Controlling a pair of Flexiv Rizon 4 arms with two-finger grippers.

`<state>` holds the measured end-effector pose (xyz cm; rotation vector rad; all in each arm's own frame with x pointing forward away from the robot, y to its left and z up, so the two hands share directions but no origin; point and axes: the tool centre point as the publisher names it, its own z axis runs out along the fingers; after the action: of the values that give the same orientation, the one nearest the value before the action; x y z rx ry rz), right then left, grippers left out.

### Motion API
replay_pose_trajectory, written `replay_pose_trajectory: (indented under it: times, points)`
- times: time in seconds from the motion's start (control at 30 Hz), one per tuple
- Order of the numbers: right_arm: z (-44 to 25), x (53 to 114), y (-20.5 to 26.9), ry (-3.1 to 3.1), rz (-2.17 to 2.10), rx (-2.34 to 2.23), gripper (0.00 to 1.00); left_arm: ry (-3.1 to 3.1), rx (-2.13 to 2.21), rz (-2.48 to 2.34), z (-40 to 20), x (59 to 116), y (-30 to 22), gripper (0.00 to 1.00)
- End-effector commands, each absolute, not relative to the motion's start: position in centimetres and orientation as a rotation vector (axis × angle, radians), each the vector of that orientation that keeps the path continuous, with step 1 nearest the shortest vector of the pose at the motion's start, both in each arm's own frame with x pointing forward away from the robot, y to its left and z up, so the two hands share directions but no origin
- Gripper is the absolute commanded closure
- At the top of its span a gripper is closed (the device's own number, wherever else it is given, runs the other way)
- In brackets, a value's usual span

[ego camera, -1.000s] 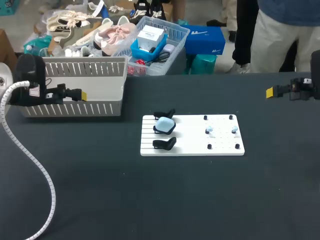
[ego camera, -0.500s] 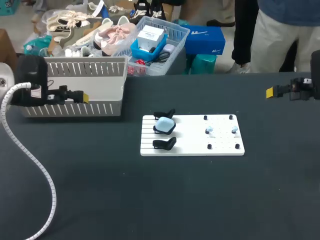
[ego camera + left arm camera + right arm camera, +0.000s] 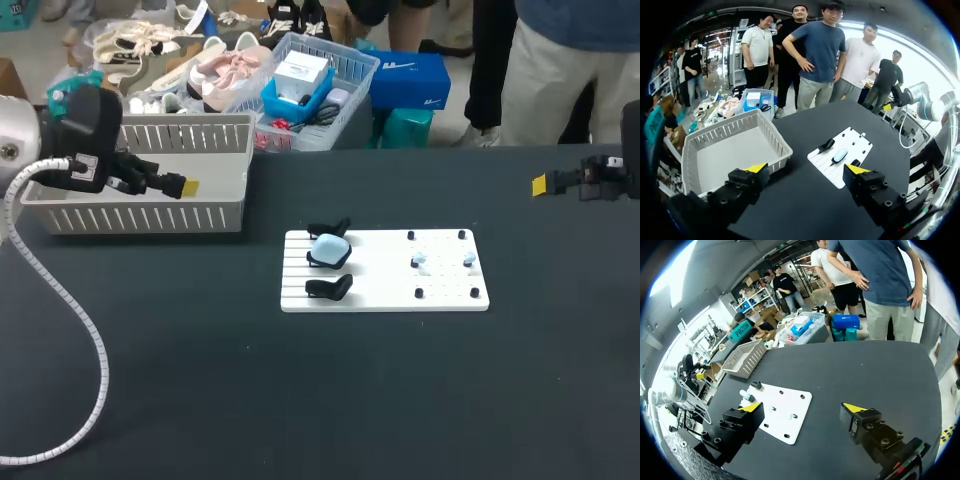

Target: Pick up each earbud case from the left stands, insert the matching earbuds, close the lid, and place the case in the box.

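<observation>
On the black table [image 3: 300, 400] our blue earbud case [image 3: 330, 247] sits at the white board's [image 3: 380, 275] nine o'clock. Both left claw [image 3: 806, 169] and right claw [image 3: 801, 407] gape wide, empty. We should swing the left one toward four o'clock, squaring it across the case

A broad tabletop [image 3: 300, 400] takes up nearly everything in front of me. It is matte black and flat, with a straight far edge. The light on it is soft and even, and shadows stay faint. Past that edge the floor [image 3: 30, 45] is pale grey. From the left wrist view a band of white light [image 3: 925, 65] runs along one side of the room — window or lit wall, I cannot tell. From the right wrist view the ceiling [image 3: 730, 270] is plain grey overhead.
</observation>
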<state>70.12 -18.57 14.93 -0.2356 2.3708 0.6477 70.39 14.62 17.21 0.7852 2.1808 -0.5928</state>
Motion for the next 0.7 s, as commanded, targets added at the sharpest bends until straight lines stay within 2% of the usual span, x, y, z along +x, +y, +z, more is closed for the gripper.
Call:
replay_pose_trajectory:
  times: [0.03, 0.7]
  points:
    - [14.9, 70.1, -18.6, 2.372, 0.646, -0.236, 0.0, 2.063, 1.0, -0.748, 17.4, 71.0, 14.7, 0.0]
    - [14.9, 70.1, -18.6, 2.372, 0.646, -0.236, 0.0, 1.792, 1.468, -0.788, 15.4, 72.5, 11.1, 0.0]
